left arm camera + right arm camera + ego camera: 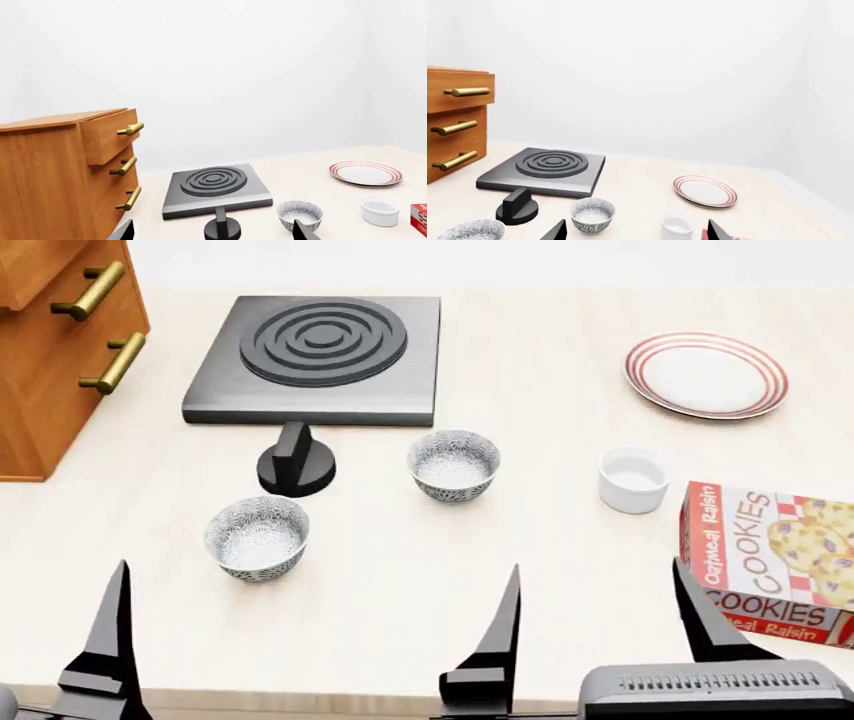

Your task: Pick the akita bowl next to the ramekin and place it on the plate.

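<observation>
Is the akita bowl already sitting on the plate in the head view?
No, the akita bowl stands on the counter beside the ramekin, apart from the plate.

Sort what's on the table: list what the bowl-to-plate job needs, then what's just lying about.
For the job:
akita bowl, the one nearer the ramekin
ramekin, as the landmark
plate

Lying about:
second bowl
burner
black knob
cookie box
drawer cabinet

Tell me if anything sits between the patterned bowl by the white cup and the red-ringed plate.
The ramekin stands just beside the straight line from the akita bowl to the plate; nothing else lies between them, so a lifted carry looks clear.
</observation>
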Controlling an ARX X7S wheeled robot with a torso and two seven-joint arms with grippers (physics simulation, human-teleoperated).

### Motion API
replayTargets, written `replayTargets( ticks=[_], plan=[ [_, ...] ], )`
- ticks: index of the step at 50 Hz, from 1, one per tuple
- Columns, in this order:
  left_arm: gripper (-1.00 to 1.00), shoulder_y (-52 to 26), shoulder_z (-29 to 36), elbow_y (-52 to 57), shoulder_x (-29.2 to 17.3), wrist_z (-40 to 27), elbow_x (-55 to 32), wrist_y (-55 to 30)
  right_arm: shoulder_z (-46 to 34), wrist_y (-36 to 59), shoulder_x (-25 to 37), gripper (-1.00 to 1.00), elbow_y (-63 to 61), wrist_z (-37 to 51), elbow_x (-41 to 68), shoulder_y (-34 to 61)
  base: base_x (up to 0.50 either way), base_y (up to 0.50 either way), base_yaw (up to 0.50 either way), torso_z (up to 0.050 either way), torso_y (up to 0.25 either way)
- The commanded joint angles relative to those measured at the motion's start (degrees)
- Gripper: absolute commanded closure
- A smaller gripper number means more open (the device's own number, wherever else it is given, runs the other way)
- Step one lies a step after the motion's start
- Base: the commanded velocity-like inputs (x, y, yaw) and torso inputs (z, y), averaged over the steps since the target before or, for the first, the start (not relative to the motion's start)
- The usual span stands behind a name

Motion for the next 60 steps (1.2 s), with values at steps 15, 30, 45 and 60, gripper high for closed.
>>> replayTargets(
  ticks=[15,30,45,60],
  plan=[
    [-1.0,0.3,0.3,-0.2,-1.0,-1.1,-0.8,0.6,0.6,1.0,0.3,-1.0,-0.4,0.6,2.4,0.5,0.0,0.0,0.0,0.0,0.0],
    [-1.0,0.2,0.6,-0.4,-1.4,-1.7,-1.3,0.7,0.5,0.9,0.7,-1.0,-0.2,1.3,3.3,0.6,0.18,0.0,0.0,0.0,0.0],
    [-1.0,0.3,0.7,-0.8,-1.9,-2.2,-1.7,1.1,0.1,0.7,1.0,-1.0,0.2,2.0,4.0,0.8,0.23,0.0,0.0,0.0,0.0],
    [-1.0,0.5,1.1,-1.0,-2.3,-2.8,-2.0,1.6,0.1,0.2,1.4,-1.0,0.4,2.6,4.8,0.6,0.26,0.0,0.0,0.0,0.0]
  ],
)
